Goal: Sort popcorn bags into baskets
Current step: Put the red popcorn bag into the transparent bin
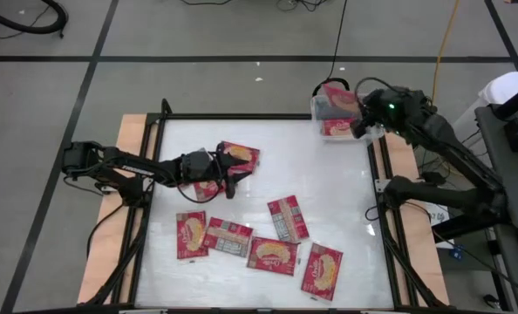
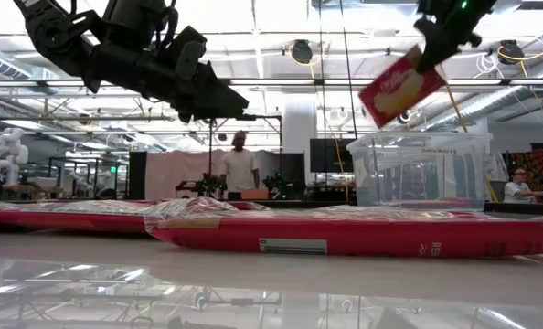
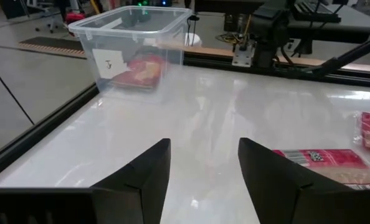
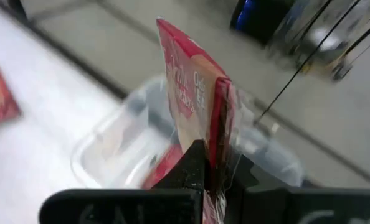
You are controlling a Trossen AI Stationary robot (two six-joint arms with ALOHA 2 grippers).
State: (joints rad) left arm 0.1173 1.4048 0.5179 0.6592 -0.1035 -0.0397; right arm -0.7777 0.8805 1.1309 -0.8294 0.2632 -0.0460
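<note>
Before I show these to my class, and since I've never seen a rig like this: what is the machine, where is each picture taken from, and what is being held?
It is a robot with two dark arms at a white table. One picture looks down from above, one looks level across the tabletop, and two come from cameras on the wrists. Red popcorn bags lie loose on the table. The right gripper has its fingers shut on one popcorn bag, held above the clear plastic bin at the table's far right corner, which already has bags in it. The left gripper, fingers apart, is low over the table near other bags and holds nothing.
</note>
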